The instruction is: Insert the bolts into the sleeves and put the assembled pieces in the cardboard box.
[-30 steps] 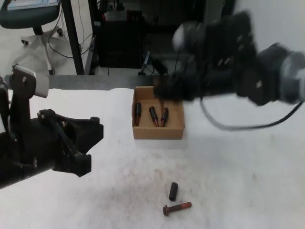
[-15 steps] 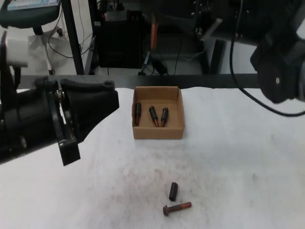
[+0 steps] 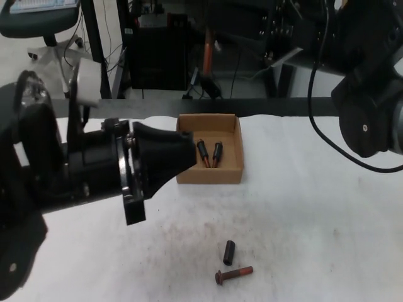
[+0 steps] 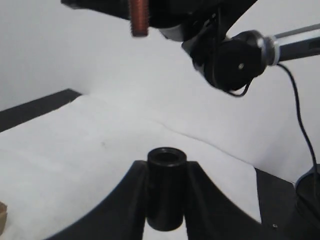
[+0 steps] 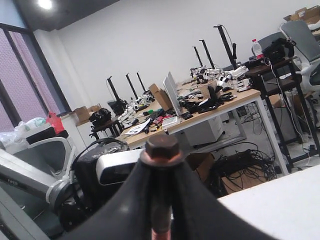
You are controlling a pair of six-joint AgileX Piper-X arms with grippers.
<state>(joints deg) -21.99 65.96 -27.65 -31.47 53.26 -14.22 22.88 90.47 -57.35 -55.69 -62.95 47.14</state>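
Note:
My left gripper (image 4: 166,172) is shut on a black sleeve (image 4: 166,200), held with its open bore facing outward. In the high view the left gripper (image 3: 179,153) hangs over the left side of the cardboard box (image 3: 211,174). My right gripper (image 5: 161,167) is shut on a rusty bolt (image 5: 161,148), gripped just below its hex head. That bolt (image 3: 206,51) hangs high beyond the bench's far edge, and its threaded tip (image 4: 138,19) sits above and apart from the sleeve. Three assembled pieces (image 3: 203,153) (image 3: 216,153) lie in the box.
A loose black sleeve (image 3: 229,251) and a loose rusty bolt (image 3: 233,274) lie on the white bench cover near the front edge. The right arm's joint and cable (image 3: 368,113) hang over the bench's right side. Dark equipment stands behind the bench.
The left arm has swung right and now covers the box's left part. The right arm has left the box and risen to the back right with the bolt.

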